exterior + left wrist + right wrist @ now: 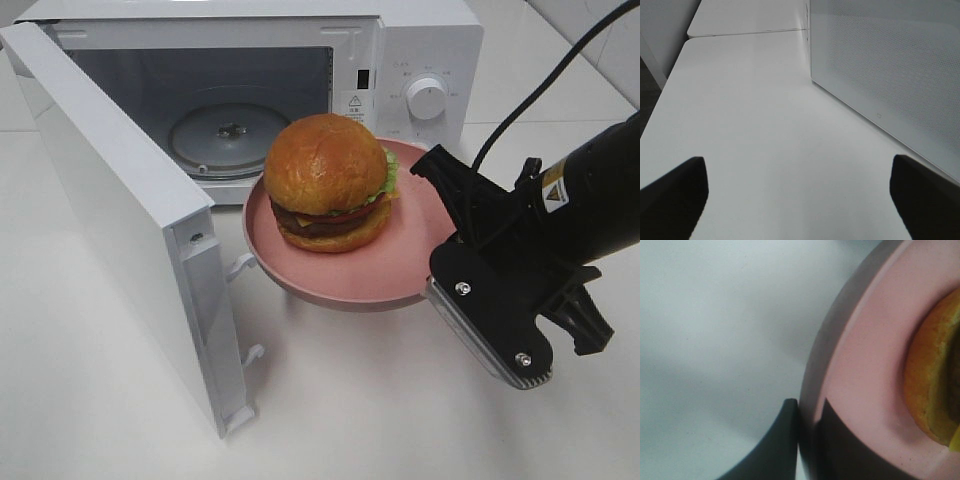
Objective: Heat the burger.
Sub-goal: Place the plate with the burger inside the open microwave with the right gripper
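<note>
Burger: the burger (326, 182) is seen at the centre of the high view, seated on a pink plate (350, 278) that is held up off the white table (350, 420), just in front of the open microwave (420, 50).
Right gripper: the right gripper (807, 410) is pinched on the plate's rim, right of centre in the high view, so the whole load is carried from that one edge.
Left gripper: the left gripper (800, 200) is spread wide and empty over the table, beside the outer face of the door (120, 220).
Poor view: how deep the rim sits in the pinch is not clearly shown.
Risk, tilt: the tall burger could be slid or toppled if the plate is tipped, and a shallow pinch could be twisted loose.
Risk, contact: the rim could be knocked on the door or cavity frame before the glass turntable (225, 135) is reached.
</note>
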`<state>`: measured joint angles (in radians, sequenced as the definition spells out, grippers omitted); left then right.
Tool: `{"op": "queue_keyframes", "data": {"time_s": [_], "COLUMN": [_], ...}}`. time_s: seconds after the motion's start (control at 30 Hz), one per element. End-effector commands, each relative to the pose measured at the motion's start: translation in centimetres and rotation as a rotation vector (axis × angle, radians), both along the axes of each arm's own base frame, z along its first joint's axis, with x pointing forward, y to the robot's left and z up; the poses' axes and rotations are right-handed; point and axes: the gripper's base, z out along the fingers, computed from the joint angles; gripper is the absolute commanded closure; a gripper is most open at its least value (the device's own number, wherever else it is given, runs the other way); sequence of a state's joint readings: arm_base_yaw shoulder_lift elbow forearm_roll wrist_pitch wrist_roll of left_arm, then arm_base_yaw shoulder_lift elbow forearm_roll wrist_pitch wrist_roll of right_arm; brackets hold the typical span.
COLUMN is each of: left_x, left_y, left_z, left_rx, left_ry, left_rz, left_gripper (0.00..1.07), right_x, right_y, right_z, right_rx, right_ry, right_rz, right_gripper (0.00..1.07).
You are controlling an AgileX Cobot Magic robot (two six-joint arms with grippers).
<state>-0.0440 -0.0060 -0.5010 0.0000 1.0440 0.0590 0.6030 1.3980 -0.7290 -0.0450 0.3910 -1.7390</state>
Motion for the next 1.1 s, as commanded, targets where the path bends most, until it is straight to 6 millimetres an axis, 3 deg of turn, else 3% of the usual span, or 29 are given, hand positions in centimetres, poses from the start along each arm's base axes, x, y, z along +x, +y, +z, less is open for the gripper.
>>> {"op": "queue_keyframes", "data": {"time_s": [0.03, 0.27, 1.1], "left_x": [-0.2, -0.2, -0.2], "left_y": [0.1, 0.1, 0.1], "left_z": [0.0, 0.0, 0.0], "left_rx": [0.005, 0.005, 0.005], "left_ry": [-0.018, -0.018, -0.018], "left_rz": [0.005, 0.005, 0.005], "left_gripper": [0.16, 0.16, 0.16], "right_x": [0.9, 1.9, 6.4], "right_y": [0.6, 2.7, 6.5], "right_z": [1.3, 0.8, -0.1], "right_rx": [0.064, 0.061, 0.078], "right_ry": [-0.079, -0.076, -0.076], "right_rz": [0.000, 0.045, 0.058], "right_gripper": [1.07, 1.07, 1.07]}}
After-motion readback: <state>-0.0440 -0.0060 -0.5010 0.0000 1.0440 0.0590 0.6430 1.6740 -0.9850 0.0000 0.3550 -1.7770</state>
